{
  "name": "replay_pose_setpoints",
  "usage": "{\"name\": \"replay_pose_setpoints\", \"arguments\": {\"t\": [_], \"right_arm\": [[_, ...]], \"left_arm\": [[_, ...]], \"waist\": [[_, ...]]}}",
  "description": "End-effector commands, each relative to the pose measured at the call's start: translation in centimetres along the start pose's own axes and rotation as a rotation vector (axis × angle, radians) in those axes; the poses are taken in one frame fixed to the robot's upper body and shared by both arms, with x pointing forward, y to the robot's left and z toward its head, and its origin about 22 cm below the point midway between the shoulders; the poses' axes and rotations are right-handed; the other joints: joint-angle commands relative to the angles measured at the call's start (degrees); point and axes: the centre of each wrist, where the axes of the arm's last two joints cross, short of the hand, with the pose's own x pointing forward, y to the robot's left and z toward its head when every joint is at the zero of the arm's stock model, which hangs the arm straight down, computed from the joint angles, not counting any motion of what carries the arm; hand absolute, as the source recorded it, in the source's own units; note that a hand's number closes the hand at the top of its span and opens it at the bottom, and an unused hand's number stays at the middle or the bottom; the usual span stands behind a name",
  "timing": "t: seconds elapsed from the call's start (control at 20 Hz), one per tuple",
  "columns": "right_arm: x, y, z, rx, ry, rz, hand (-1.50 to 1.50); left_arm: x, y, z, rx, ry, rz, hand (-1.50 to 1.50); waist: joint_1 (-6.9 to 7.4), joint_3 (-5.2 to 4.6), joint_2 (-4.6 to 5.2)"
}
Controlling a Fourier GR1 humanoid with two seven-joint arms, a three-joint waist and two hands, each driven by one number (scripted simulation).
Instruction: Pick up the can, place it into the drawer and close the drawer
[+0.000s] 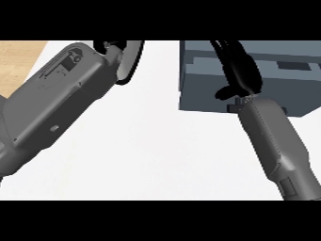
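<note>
Grey-blue drawer unit [260, 89] sits at the counter's far right, and the right hand [239, 70] reaches over it, black fingers extended down across its top. No can is visible anywhere; whether it lies inside the drawer cannot be told. The left hand [124, 59] shows at the top edge, fingers straight, holding nothing. Judgement: the closing step is in hand; next, a steady push on the drawer front.

The left hand [124, 56] and drawer [260, 75] are cut off at top.
</note>
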Motion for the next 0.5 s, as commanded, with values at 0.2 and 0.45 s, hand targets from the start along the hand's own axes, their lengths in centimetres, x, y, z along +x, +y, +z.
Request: {"name": "replay_pose_setpoints", "arguments": {"t": [0.2,0.45], "right_arm": [[-1.2,2.9,0.4,-0.048,0.081,0.008,-1.5],[-1.6,2.1,-1.2,-0.091,0.083,0.038,-1.5]], "left_arm": [[-0.3,1.7,1.3,-0.006,0.005,0.012,-1.5],[1.0,2.7,0.7,-0.009,-0.011,0.017,-1.5]], "waist": [[0.89,0.9,1.16],[1.4,0.92,1.7]]}}
